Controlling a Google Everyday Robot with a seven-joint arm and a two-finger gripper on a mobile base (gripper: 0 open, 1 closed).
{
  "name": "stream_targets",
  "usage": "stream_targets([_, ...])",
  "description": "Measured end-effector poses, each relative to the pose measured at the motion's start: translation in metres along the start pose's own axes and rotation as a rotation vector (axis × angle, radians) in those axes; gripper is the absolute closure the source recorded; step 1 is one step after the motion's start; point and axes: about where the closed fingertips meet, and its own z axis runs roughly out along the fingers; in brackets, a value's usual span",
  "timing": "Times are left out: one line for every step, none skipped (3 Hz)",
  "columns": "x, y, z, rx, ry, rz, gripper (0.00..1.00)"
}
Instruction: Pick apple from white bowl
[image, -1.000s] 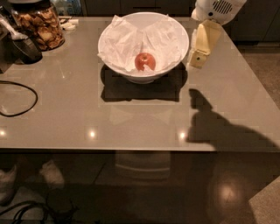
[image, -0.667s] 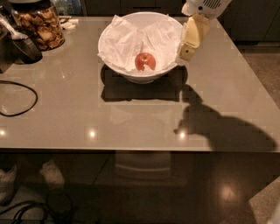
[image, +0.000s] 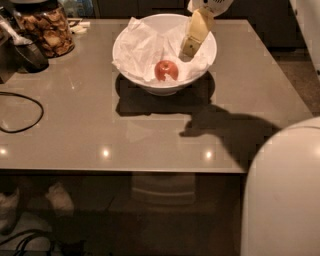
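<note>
The small red-orange apple (image: 166, 70) lies in the wide white bowl (image: 200, 70), on crumpled white tissue paper, toward the bowl's front. The bowl stands at the back middle of the grey table. My gripper (image: 190, 47) hangs from the top edge of the view, over the bowl's right half, up and to the right of the apple. It does not touch the apple. Its cream-coloured fingers (image: 196, 31) point down and to the left.
A glass jar of brown snacks (image: 47, 27) stands at the back left, with a dark round object (image: 29, 54) beside it. A black cable (image: 22, 111) loops on the table's left side. A white rounded robot part (image: 282, 195) fills the lower right corner.
My gripper has moved left from beside the bowl's right rim to over the bowl's inside, closer to the apple. The apple and the bowl have not moved on the table.
</note>
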Motion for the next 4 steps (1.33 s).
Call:
stream_targets([-0.013, -0.012, 0.010, -0.011, -0.025, 0.001, 0.00])
stream_targets([-0.021, -0.019, 0.024, -0.035, -0.042, 0.010, 0.00])
stream_targets([-0.027, -0.024, 0.036, -0.050, -0.050, 0.019, 0.05])
stream_targets([-0.030, -0.030, 0.047, -0.056, -0.048, 0.027, 0.11])
